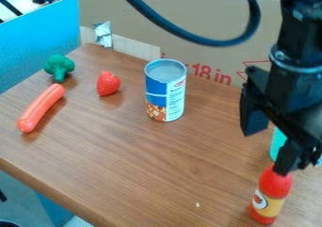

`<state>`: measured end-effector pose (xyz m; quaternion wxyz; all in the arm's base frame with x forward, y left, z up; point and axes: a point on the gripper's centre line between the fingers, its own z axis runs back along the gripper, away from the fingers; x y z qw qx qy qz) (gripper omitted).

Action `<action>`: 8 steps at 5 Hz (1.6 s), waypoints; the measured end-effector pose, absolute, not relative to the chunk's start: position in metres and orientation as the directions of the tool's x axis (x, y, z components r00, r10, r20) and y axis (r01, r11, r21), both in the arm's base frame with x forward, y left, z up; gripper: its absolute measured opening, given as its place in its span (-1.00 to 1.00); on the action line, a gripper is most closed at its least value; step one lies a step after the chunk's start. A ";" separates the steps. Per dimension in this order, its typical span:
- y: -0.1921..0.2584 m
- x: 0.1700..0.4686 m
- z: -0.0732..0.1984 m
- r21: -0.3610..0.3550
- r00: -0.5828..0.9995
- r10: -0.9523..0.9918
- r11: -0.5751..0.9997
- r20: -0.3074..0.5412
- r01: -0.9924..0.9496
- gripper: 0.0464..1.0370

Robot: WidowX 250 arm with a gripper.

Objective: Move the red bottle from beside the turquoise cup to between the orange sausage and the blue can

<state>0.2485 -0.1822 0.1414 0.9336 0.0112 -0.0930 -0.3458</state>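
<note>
The black gripper [270, 143] hangs at the right side of the camera view with its fingers apart, open. Its lower finger overlaps the top of a red bottle [265, 217] with a yellow label; whether they touch, I cannot tell. A teal object [277, 143], partly hidden, stands behind that finger. Upright near the table's middle is a blue and white can [165, 92]. A red strawberry [108, 84] lies to the can's left, with a green broccoli [59, 67] farther left. The orange-red sausage [41, 107] lies at the far left, below the broccoli.
A cardboard panel [182, 14] stands along the back of the wooden table [151, 174], with a silver foil piece [103, 34] on it. A dark cable [189, 36] loops across the top. The table's front edge runs along the lower left.
</note>
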 end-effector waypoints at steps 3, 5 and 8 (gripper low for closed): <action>-0.192 0.266 0.111 0.053 0.746 -0.653 0.756 0.130 0.652 0.92; -0.196 0.273 0.105 0.037 0.772 -0.620 0.783 0.138 0.622 0.27; -0.175 0.258 0.136 0.032 0.805 -0.557 0.826 0.202 0.563 -0.36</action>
